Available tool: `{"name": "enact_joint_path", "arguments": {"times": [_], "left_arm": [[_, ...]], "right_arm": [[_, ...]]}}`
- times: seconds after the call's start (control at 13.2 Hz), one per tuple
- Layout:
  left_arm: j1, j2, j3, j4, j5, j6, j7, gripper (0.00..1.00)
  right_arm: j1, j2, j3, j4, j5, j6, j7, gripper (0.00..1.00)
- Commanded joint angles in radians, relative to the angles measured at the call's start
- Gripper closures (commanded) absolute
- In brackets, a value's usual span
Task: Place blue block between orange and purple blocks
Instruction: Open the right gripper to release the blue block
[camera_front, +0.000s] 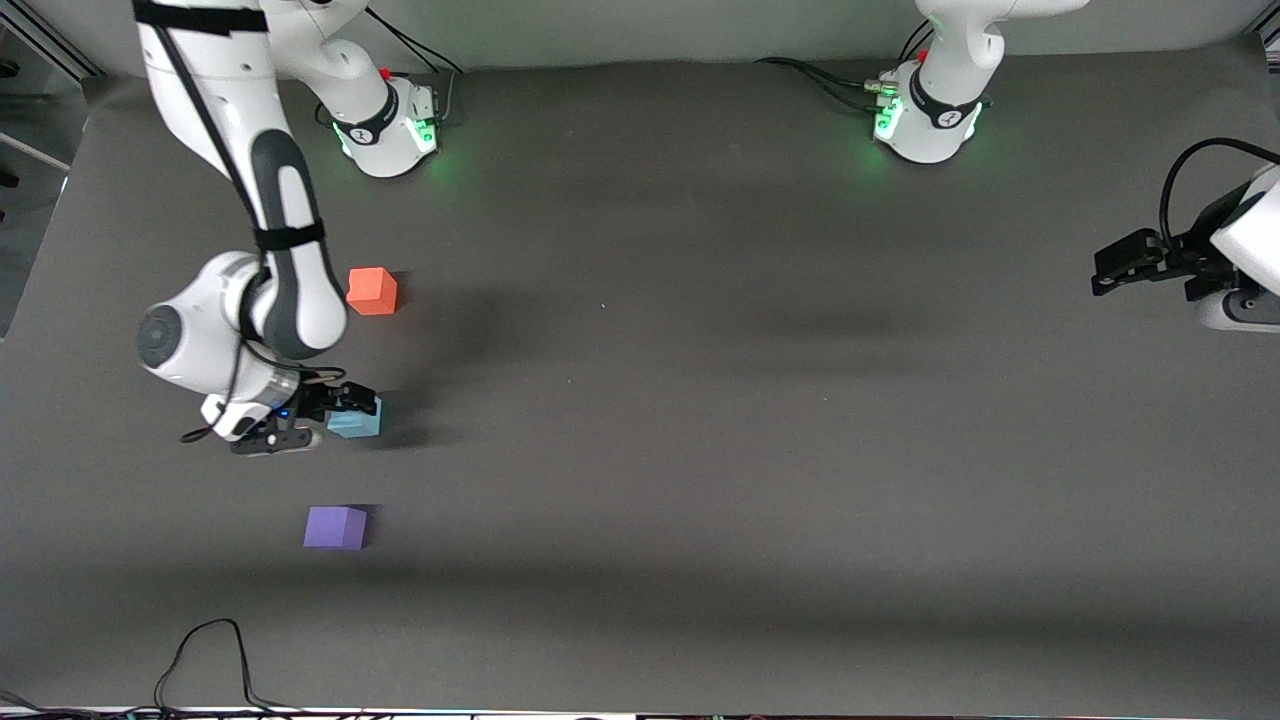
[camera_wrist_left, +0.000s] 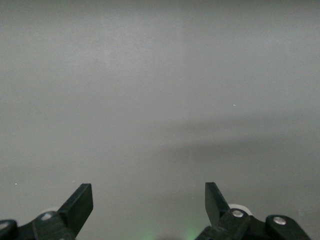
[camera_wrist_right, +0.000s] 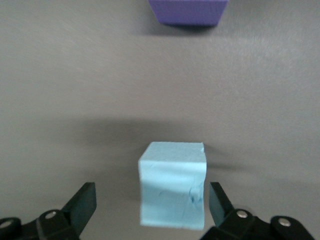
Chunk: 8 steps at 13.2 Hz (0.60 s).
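The pale blue block (camera_front: 360, 421) rests on the grey table, farther from the front camera than the purple block (camera_front: 335, 527) and nearer than the orange block (camera_front: 372, 291), roughly in line between them. My right gripper (camera_front: 345, 408) is low over the blue block. In the right wrist view the gripper (camera_wrist_right: 151, 189) is open, and the blue block (camera_wrist_right: 172, 192) stands between its fingers, close to one and clear of the other. The purple block (camera_wrist_right: 187, 12) shows at that view's edge. My left gripper (camera_front: 1108, 274) waits at the left arm's end of the table, open and empty (camera_wrist_left: 148, 189).
The grey mat (camera_front: 700, 420) covers the whole table. A black cable (camera_front: 200, 650) loops at the table's edge nearest the front camera. The two arm bases (camera_front: 390, 130) (camera_front: 925, 120) stand along the edge farthest from the front camera.
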Motion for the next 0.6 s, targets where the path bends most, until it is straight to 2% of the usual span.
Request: {"name": "enact_joint_path", "arguments": {"times": [0.0, 0.3, 0.38, 0.53], "left_arm": [[0.004, -0.006, -0.005, -0.004, 0.014, 0.011, 0.000, 0.00], [0.004, -0.006, -0.007, -0.004, 0.014, 0.013, 0.000, 0.00], [0.004, -0.006, -0.005, -0.005, 0.014, 0.013, 0.000, 0.00], [0.004, -0.006, -0.005, -0.005, 0.014, 0.013, 0.000, 0.00]], "right_arm": [[0.014, -0.109, -0.048, 0.070, -0.125, -0.142, 0.062, 0.00], [0.015, -0.198, -0.031, 0.314, -0.335, -0.415, 0.321, 0.00], [0.003, -0.210, 0.001, 0.390, -0.383, -0.488, 0.383, 0.00], [-0.111, -0.244, 0.151, 0.516, -0.437, -0.639, 0.492, 0.00]]}}
